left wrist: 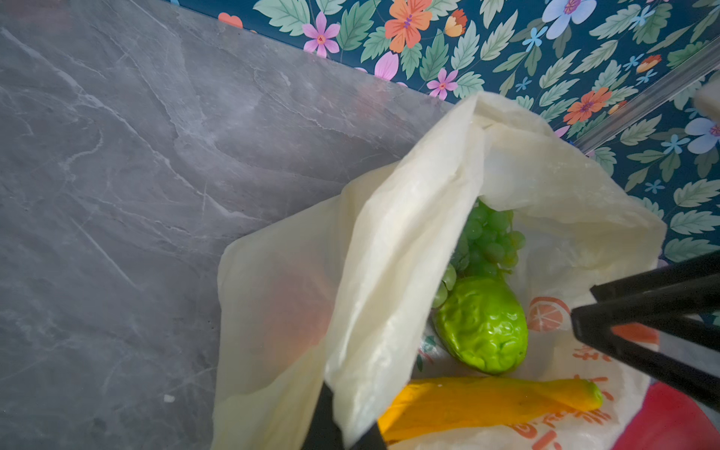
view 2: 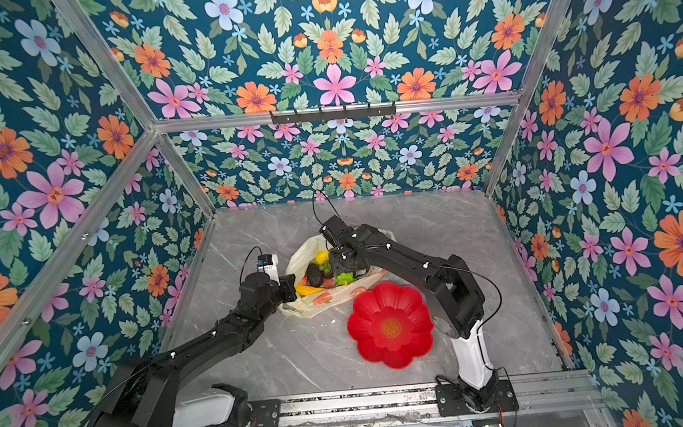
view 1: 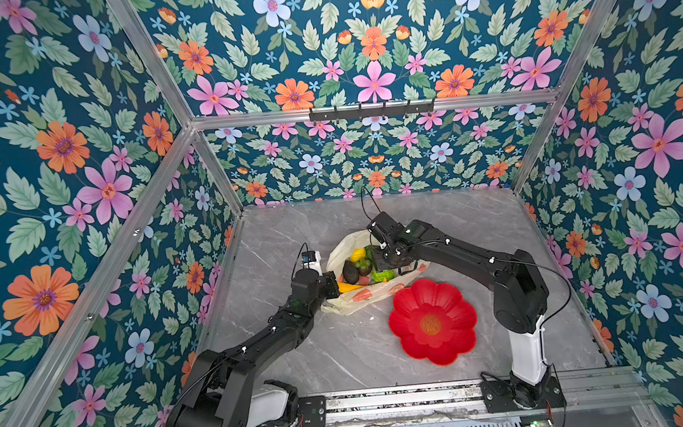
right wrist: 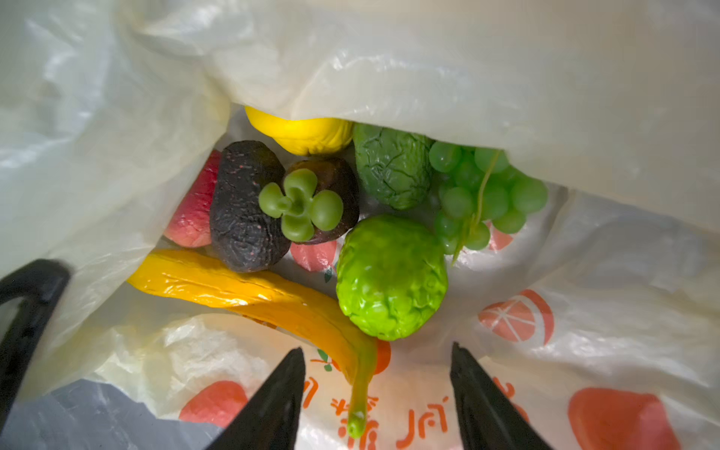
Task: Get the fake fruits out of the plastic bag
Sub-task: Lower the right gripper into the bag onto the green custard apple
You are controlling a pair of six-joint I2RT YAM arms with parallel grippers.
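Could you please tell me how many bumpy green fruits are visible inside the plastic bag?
2: the bright green fruit lies beside the banana; the darker green fruit lies between the lemon and the grapes. The bag may hide others.

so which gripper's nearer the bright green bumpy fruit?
Right. Right gripper, open, hangs close by the bright green fruit inside the plastic bag; left gripper pinches the bag's rim, farther off.
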